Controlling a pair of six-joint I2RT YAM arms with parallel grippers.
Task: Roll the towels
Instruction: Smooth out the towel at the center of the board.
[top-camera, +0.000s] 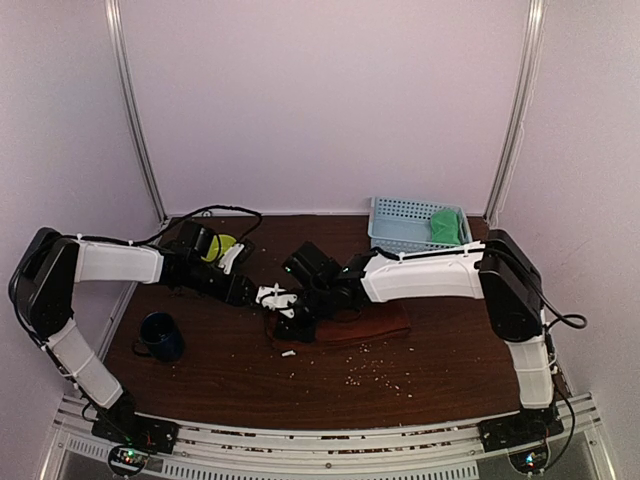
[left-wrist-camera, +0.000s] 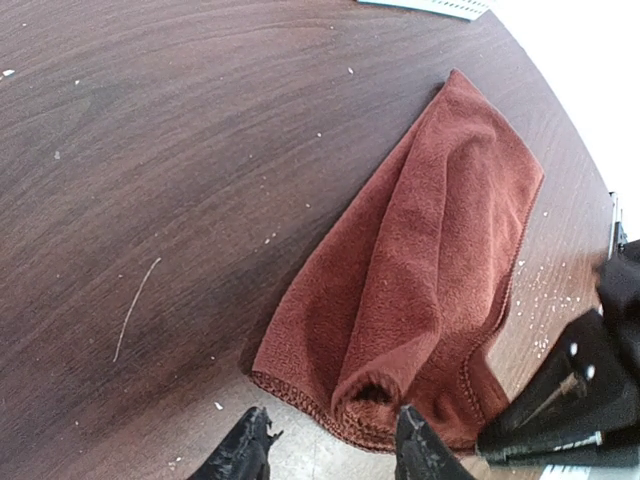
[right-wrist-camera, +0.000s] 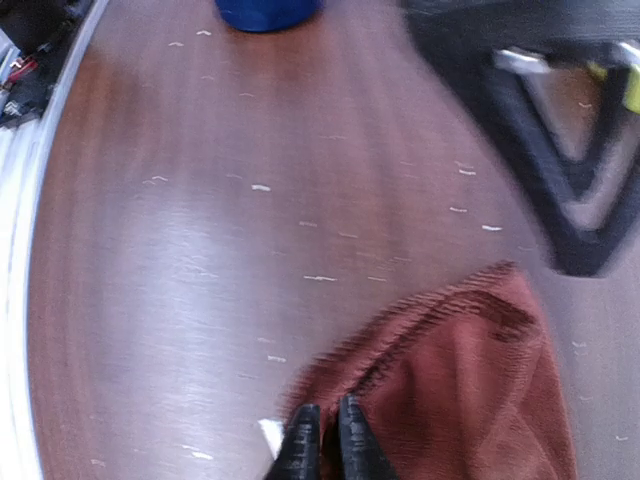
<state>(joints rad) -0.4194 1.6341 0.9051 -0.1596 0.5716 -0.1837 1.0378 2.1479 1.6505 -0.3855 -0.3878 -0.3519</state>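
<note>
Two grippers meet at the left end of a rust-red cloth towel (left-wrist-camera: 430, 260) on a dark wooden table (top-camera: 430, 385).

Nearest, white crumbs (top-camera: 365, 376) are scattered over the wood, and a dark blue mug (top-camera: 160, 335) stands at the near left. In the middle the towel lies folded into a long strip running rightwards. The right gripper (right-wrist-camera: 322, 410) has its jaws almost together at the strip's near-left corner; whether cloth is caught between them cannot be told. The left gripper (left-wrist-camera: 332, 415) stands just beyond it, jaws about half apart astride the folded end, gripping nothing. At the far right, a bright green cloth towel (top-camera: 447, 225) sits in the right side of a light-blue perforated plastic basket (top-camera: 400, 212).
</note>
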